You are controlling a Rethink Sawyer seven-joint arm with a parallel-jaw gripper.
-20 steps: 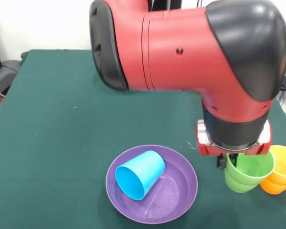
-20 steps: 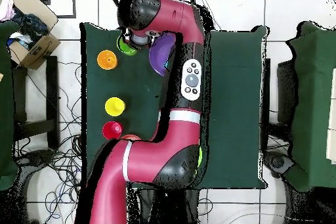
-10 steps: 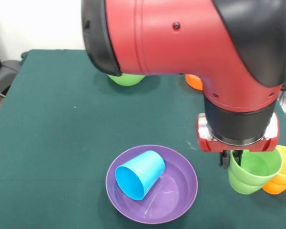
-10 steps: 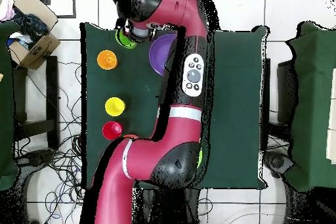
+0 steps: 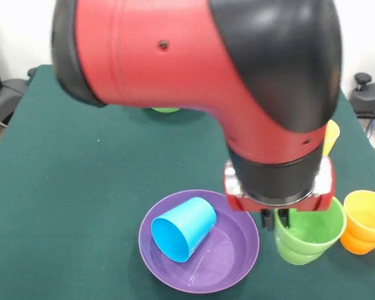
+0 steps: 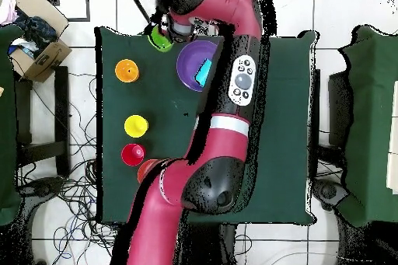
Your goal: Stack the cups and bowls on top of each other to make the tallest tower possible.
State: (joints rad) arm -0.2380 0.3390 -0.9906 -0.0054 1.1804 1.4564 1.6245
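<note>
Overhead only: red cup (image 6: 132, 153)

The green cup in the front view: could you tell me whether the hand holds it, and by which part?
Yes: the hand grips the green cup by its rim, on the side nearest the purple bowl, one finger inside and one outside.

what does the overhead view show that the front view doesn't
Only the overhead view shows the red cup, standing on the green table close to the yellow cup, and the arm along its whole length.

Only the front view shows the blue cup's open mouth as it lies on its side, and the edge of a light green bowl behind the arm.

Both show the purple bowl with the blue cup in it, the green cup, the orange cup and the yellow cup.
</note>
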